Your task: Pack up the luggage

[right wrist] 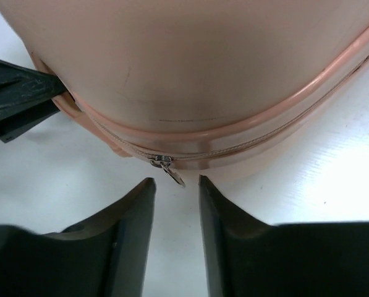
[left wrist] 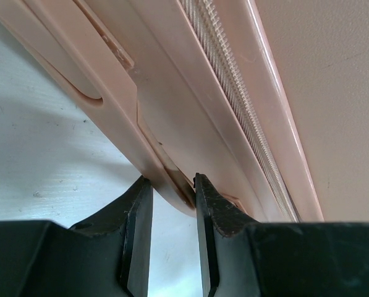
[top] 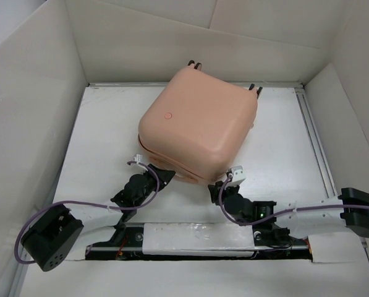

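The luggage [top: 199, 120] is a pale peach hard-shell suitcase lying flat and closed at mid-table. My left gripper [top: 161, 176] is at its near left edge. In the left wrist view its jaws [left wrist: 172, 185] clamp the rounded end of a peach handle lip [left wrist: 175, 185] on the suitcase side [left wrist: 190, 111], beside the zip teeth [left wrist: 233, 80]. My right gripper [top: 232, 180] is at the near right corner. In its wrist view it [right wrist: 176, 182] is open, with the metal zip pull [right wrist: 175, 175] hanging just before its tips, under the shell [right wrist: 190, 62]. The left fingers [right wrist: 23, 99] show there too.
Tall cardboard walls [top: 29, 124] ring the white table [top: 104, 142]. A metal rail [top: 314, 136] runs along the right side. The suitcase's small black wheels [top: 256, 90] point to the back wall. Purple cables [top: 79, 207] trail from both arms.
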